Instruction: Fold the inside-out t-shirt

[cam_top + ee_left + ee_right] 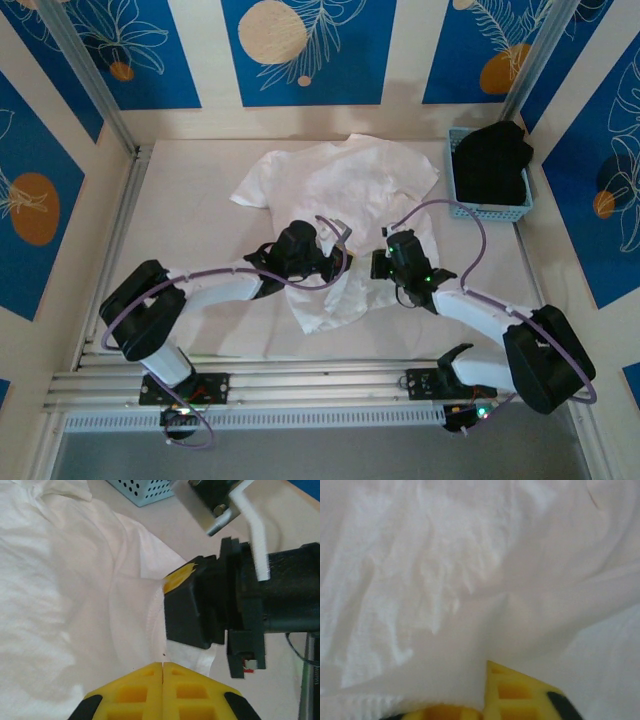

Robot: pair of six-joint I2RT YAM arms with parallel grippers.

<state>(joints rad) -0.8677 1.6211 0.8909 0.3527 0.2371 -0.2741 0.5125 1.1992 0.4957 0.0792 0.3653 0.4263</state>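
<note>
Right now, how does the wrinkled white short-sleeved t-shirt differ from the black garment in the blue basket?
The white t-shirt is spread across the table; the black garment is bunched in the light blue basket. The white t-shirt covers more area than the black garment. The left gripper and right gripper are at the white t-shirt; the black garment lies apart from both. Both are cloth.
</note>
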